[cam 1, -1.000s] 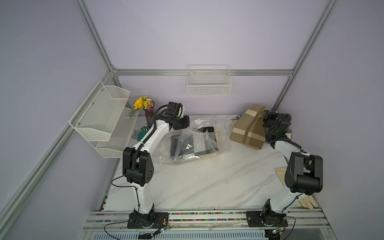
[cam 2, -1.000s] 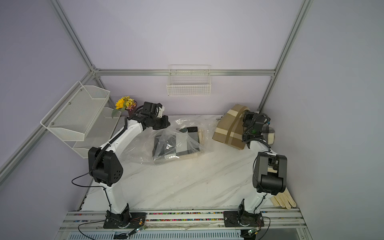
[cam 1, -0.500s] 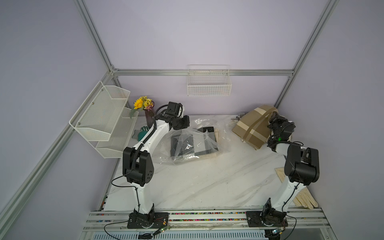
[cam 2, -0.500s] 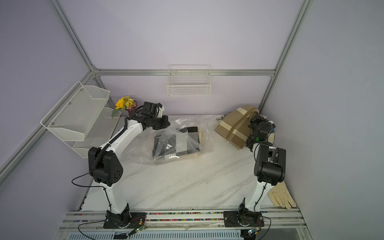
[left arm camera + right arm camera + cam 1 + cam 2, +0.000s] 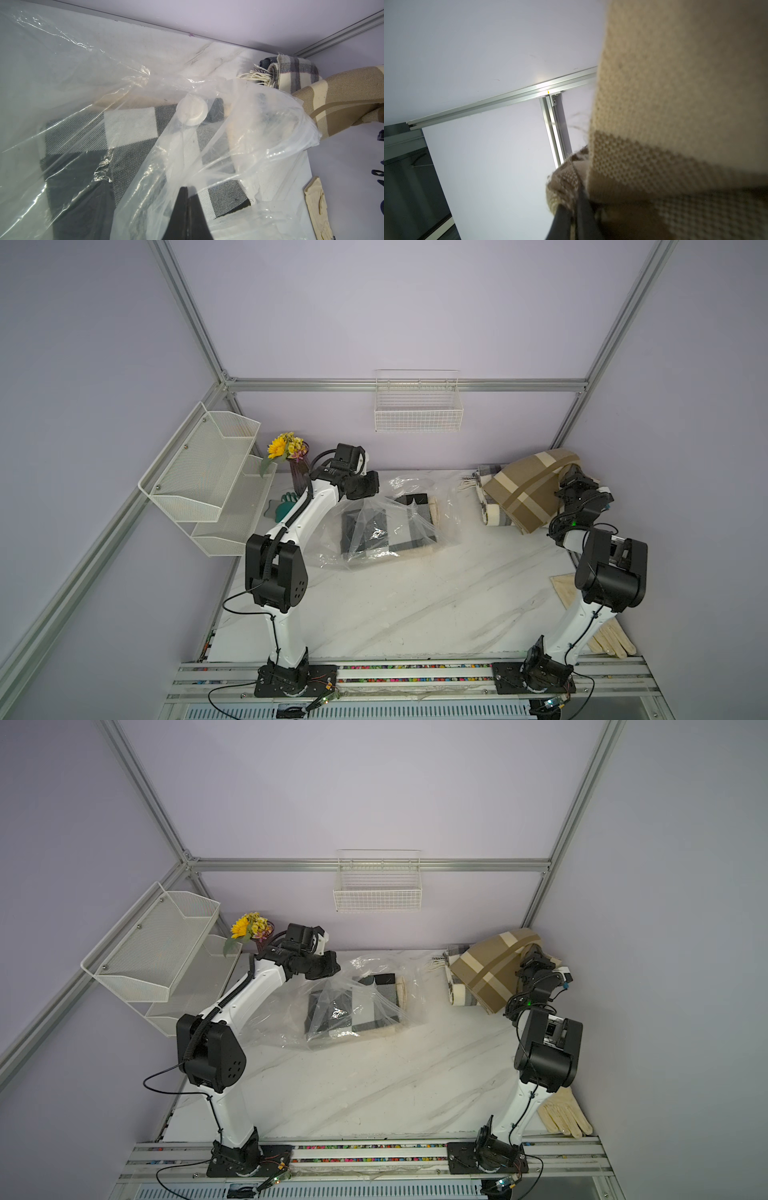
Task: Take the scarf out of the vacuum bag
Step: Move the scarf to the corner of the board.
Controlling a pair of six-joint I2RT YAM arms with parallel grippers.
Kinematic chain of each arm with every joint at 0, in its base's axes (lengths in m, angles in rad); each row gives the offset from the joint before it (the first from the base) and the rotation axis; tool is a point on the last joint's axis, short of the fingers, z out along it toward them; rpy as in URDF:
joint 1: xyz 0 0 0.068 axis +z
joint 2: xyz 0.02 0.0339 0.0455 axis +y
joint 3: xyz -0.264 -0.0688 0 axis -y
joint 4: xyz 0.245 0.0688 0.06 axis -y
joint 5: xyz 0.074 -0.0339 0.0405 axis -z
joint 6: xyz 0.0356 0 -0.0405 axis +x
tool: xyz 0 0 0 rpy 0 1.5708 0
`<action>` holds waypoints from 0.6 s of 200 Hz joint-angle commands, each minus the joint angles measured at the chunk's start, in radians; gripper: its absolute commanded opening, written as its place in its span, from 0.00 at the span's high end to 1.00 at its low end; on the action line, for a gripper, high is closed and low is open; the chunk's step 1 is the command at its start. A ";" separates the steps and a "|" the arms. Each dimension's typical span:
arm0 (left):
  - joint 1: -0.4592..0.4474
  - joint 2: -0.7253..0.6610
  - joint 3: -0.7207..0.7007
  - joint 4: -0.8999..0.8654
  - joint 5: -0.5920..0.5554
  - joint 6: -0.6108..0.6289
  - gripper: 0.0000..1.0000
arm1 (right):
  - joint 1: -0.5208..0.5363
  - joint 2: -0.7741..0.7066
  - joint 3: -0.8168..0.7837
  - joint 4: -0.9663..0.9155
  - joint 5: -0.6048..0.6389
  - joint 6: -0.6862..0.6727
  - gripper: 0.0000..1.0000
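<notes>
**A:** Where is the vacuum bag [image 5: 448,506]?

**B:** On the marble surface [image 5: 415,605], toward its far left. One edge is raised in a peak, and the left jaws are pressed together on a fold of the clear plastic there. Its round white valve cap [image 5: 192,111] shows in the left wrist view.

**A:** Anything inside?

**B:** A folded checked cloth [image 5: 370,535] in black, grey and white lies flat in the bag.

**A:** And the tan scarf [image 5: 528,493]?

**B:** Outside the bag and apart from it, at the far right corner. Its lower end rests over a rolled grey-plaid scarf [image 5: 492,515] with a cream fringe. The other end arches up to the right arm.

**A:** Are the right jaws clamped on it?

**B:** In the right wrist view the dark fingers [image 5: 560,218] stand with a narrow gap. Tan fabric is bunched in that gap and more hangs beside it. Whether they pinch it, I cannot tell
</notes>
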 commanded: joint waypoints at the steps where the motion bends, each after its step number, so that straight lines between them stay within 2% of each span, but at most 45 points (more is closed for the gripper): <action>1: 0.012 -0.023 0.010 0.018 -0.010 0.021 1.00 | -0.011 -0.005 0.019 0.040 -0.045 0.093 0.36; 12: 0.012 -0.021 0.010 0.016 -0.009 0.021 1.00 | -0.016 -0.025 0.024 -0.003 -0.063 0.053 0.06; 15: 0.012 -0.022 0.010 0.017 -0.008 0.021 1.00 | -0.016 -0.032 0.026 -0.013 -0.070 0.042 0.03; 94: 0.012 -0.035 -0.003 0.020 0.021 0.031 1.00 | -0.024 -0.100 -0.020 -0.050 -0.121 -0.029 0.03; 120: 0.000 -0.063 -0.008 0.027 0.051 0.065 1.00 | -0.023 -0.208 -0.061 -0.201 -0.177 -0.147 0.03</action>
